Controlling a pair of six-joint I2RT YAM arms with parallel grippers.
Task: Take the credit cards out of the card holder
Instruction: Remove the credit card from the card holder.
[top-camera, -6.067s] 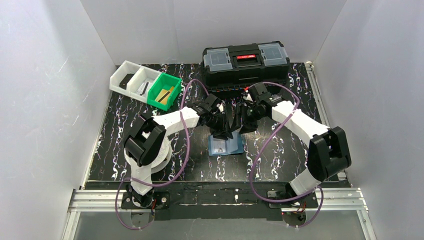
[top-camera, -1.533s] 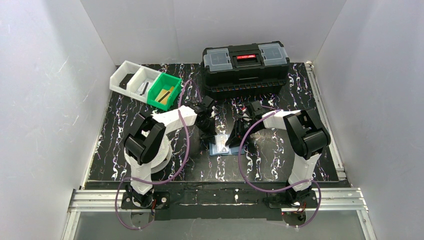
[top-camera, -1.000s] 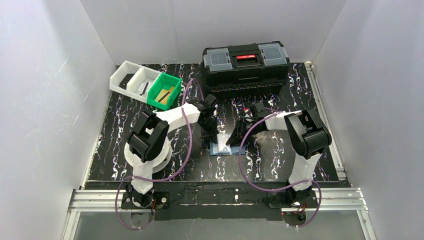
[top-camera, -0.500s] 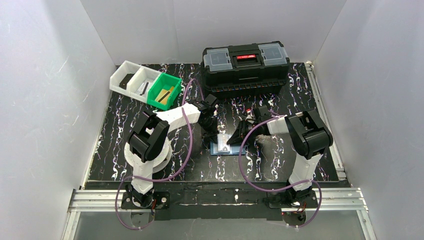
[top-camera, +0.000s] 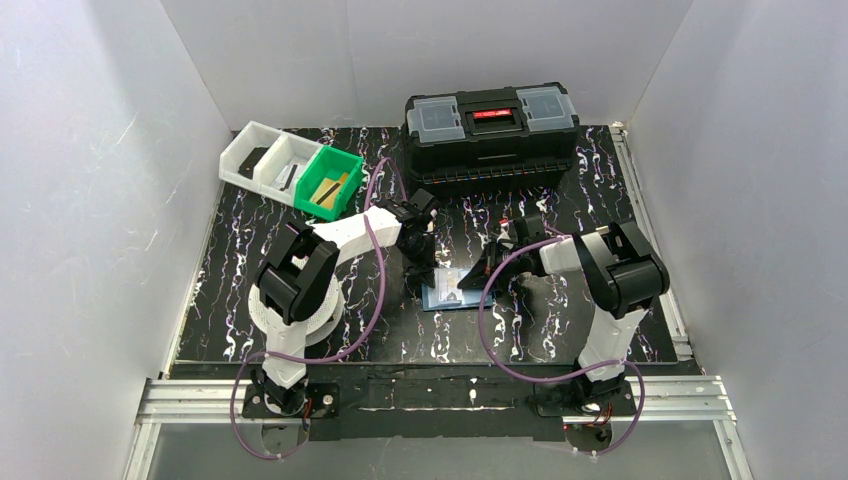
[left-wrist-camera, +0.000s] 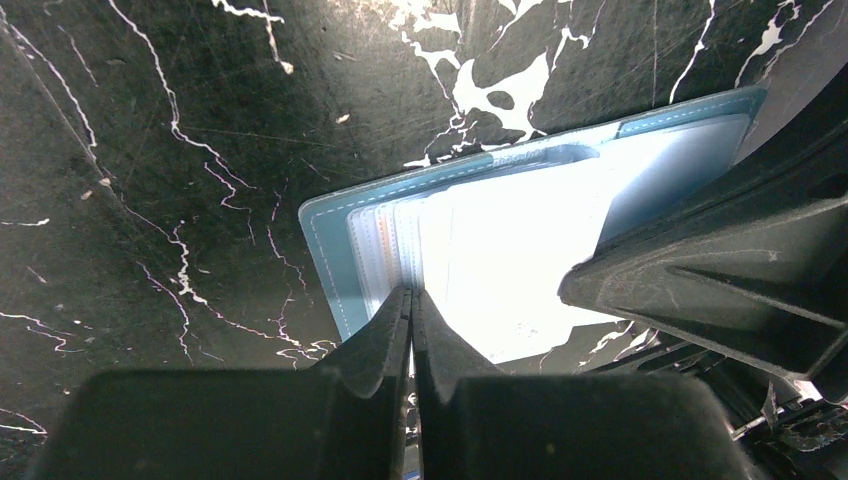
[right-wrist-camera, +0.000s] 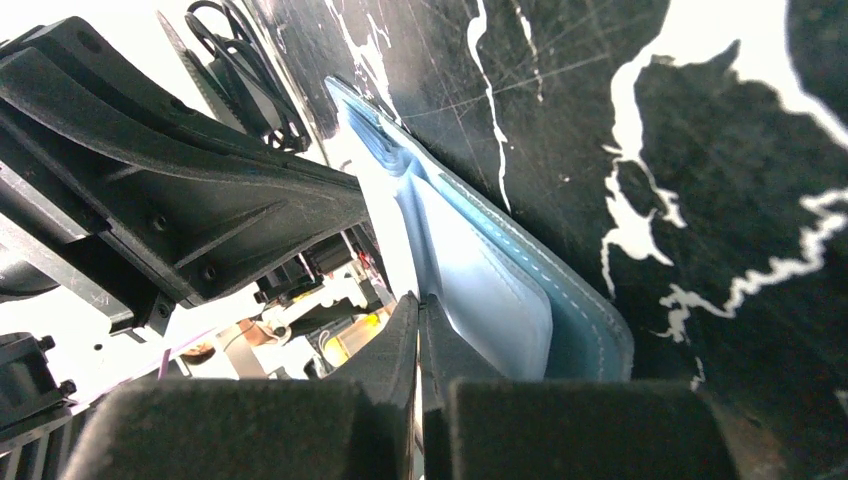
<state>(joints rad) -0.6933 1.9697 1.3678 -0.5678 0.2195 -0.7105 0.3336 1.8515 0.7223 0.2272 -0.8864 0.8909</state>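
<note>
The small blue folding card holder (top-camera: 452, 291) is laid open on the black marbled bench (top-camera: 250, 260); the left end effector (left-wrist-camera: 410, 295) is closed together at its pocket edge, the right end effector (right-wrist-camera: 420, 302) likewise opposite; whether a card is pinched cannot be told; the holder should be pinned while one card is slid out flat.

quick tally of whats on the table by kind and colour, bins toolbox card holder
white bins: 2
green bin: 1
toolbox: 1
card holder: 1
total: 5
</note>
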